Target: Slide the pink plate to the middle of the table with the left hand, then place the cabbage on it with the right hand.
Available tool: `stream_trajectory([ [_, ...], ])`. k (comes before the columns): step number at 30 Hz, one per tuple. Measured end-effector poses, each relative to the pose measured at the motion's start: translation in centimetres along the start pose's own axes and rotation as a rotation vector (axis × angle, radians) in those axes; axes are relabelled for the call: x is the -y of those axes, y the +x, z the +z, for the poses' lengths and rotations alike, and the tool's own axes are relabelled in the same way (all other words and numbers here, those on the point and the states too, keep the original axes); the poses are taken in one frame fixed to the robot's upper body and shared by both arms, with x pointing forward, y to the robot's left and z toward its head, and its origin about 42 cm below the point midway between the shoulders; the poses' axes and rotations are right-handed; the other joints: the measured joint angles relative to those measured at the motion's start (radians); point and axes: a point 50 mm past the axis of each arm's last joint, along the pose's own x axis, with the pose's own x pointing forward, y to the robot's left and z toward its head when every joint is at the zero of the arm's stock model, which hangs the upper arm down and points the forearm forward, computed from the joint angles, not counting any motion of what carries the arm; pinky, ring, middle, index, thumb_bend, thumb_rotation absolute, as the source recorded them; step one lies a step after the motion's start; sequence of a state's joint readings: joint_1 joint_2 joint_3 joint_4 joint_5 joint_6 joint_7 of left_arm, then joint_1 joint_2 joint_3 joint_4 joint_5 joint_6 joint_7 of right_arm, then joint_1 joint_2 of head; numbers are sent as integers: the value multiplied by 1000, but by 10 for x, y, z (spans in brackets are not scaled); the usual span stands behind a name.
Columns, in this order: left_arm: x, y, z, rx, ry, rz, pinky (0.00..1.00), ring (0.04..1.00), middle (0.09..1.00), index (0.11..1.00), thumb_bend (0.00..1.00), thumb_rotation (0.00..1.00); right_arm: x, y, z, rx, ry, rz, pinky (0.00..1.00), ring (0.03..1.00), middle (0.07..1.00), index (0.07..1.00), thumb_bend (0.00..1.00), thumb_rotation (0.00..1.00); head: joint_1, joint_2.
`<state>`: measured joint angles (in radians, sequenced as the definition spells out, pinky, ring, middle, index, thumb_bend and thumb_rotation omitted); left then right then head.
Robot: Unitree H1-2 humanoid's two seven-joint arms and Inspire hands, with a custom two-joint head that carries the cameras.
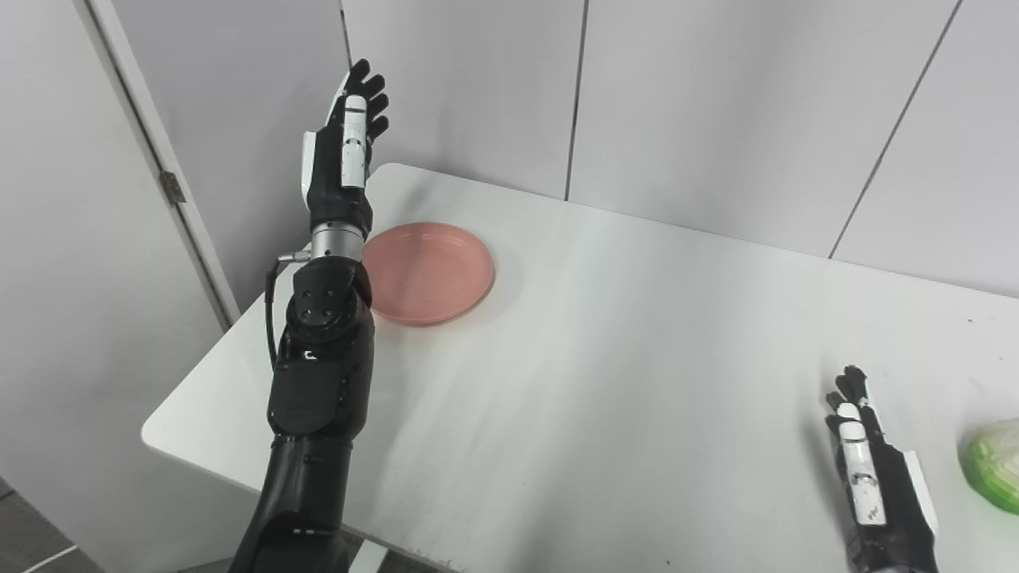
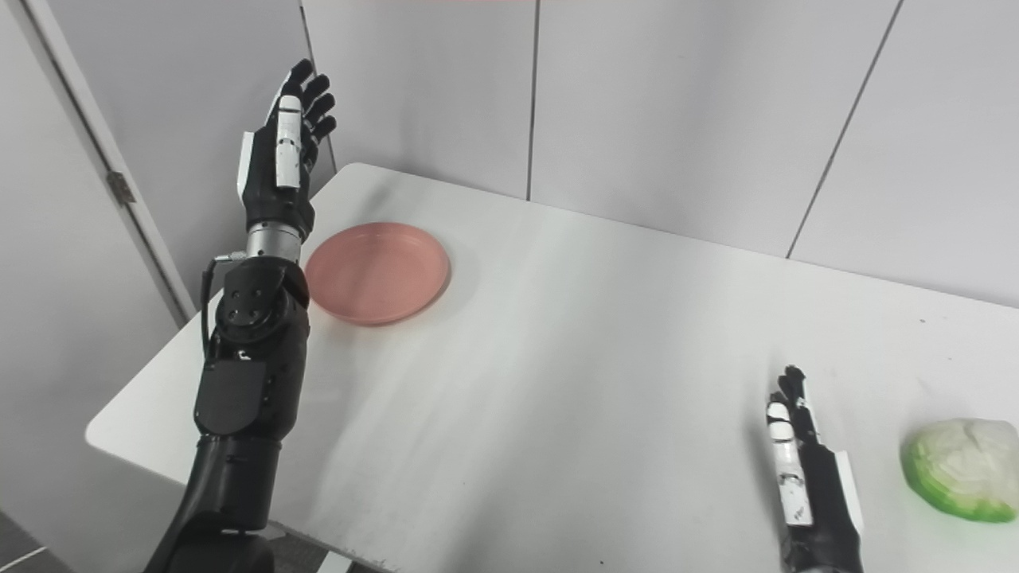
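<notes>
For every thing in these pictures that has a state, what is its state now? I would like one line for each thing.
Pink plate: upright, empty, near the table's far left corner, not yet in the middle.
Cabbage: lying on the table at the right, untouched.
Left robot hand: raised above the table's left edge, open, holding nothing.
Right robot hand: low over the table, left of the cabbage, open, holding nothing.
Table: white, bearing plate and cabbage.

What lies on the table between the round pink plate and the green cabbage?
Only the right hand, beside the cabbage; otherwise bare white table from the plate; both views.
</notes>
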<state>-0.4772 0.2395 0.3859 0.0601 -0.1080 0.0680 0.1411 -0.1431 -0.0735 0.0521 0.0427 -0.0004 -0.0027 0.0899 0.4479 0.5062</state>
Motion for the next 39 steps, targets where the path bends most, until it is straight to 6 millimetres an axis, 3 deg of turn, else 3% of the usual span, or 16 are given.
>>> stream_trajectory([
  [9,-31,10,-22,-57,19,49,932,937,947,938,446,1000,1,-1,0,3,17,4,1000,993,999,1000,92,1000,5,3],
  [39,-57,1,-83,-252,30,127,937,930,931,924,411,1000,1,-8,0,-5,15,1,1000,990,999,1000,96,1000,2,25],
])
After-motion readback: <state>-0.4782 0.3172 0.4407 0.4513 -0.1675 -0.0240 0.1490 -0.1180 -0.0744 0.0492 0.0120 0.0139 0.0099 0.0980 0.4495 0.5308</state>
